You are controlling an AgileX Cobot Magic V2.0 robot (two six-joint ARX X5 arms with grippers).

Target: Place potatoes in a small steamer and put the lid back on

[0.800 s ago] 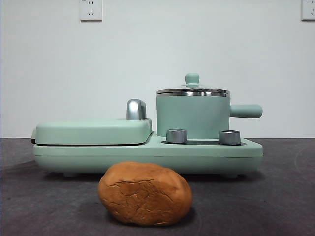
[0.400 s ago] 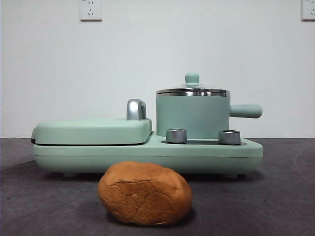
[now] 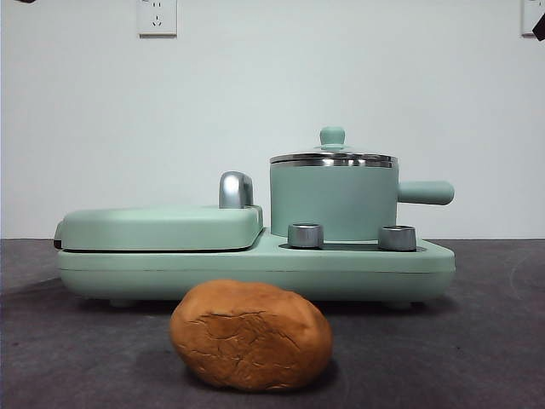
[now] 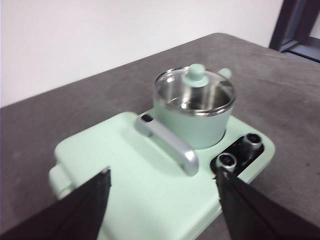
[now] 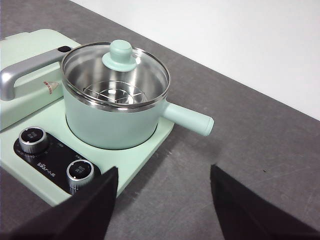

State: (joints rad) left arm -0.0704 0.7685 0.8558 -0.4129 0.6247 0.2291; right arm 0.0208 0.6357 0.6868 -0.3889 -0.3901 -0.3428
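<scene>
Front view: rough orange-brown potato (image 3: 250, 336) lies before the mint-green steel-rimmed pot (image 3: 333, 201) (glass lid (image 3: 333, 155) on).
Left gripper (image 4: 162, 200) and right gripper (image 5: 164, 197) hover above, jaws apart, empty.

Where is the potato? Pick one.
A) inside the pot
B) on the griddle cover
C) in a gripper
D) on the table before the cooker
D: the potato lies on the table in front of the cooker, with the lid on the pot.

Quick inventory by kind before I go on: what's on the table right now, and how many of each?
Potato: 1
Steamer pot: 1
Glass lid, on the pot: 1
Griddle cover, shut: 1
Control knobs: 2
Steel handle: 1
Cooker base: 1
Total: 8
</scene>
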